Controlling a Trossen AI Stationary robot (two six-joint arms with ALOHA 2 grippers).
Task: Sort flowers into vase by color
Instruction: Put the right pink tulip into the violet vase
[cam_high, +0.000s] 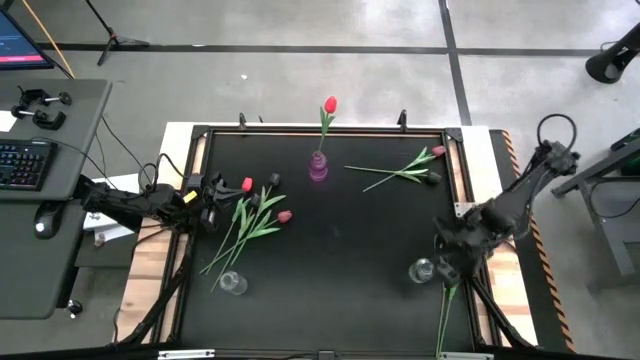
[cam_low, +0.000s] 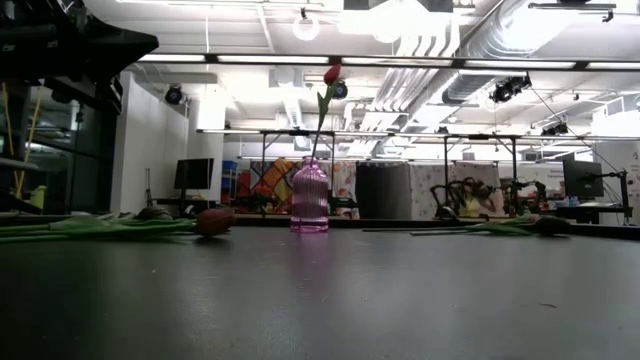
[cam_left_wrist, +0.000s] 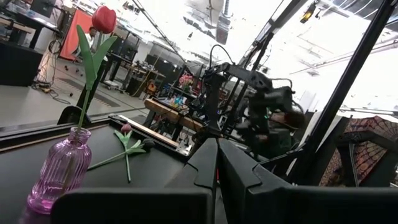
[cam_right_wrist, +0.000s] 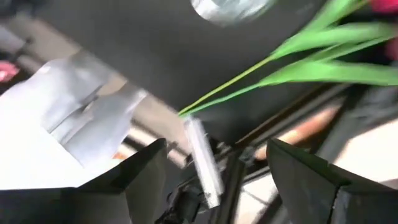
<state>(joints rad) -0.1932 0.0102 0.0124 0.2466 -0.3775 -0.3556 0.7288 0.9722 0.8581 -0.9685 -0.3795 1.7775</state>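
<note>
A black table (cam_high: 330, 270) with a wooden rim stands on a grey floor; a desk (cam_high: 50, 260) with a keyboard (cam_high: 22, 163) sits off its left side. The low view looks across the table into a bright workshop with more benches.

At the left edge, the left gripper (cam_high: 212, 205) hovers with its fingers (cam_left_wrist: 205, 168) pressed together, empty. Just to its right lies a loose bunch of flowers (cam_high: 250, 220), stems fanned toward the front, with red, dark and pink heads close by the fingertips. A small clear vase (cam_high: 232, 284) stands in front of that bunch.

At mid-back, a purple vase (cam_high: 318, 167) holds one red tulip (cam_high: 329, 105) upright. Right of it, near the back corner, lie two more flowers (cam_high: 405, 168), one pink and one dark.

Near the front right, a second clear vase (cam_high: 421, 269) stands just beside the right gripper (cam_high: 447, 268). Its fingers (cam_right_wrist: 140, 177) are spread apart. A green stem (cam_high: 444, 315) runs from it off the front edge; its wrist view shows stem and leaves beyond the fingers, apparently not gripped.

The table's centre is open.
</note>
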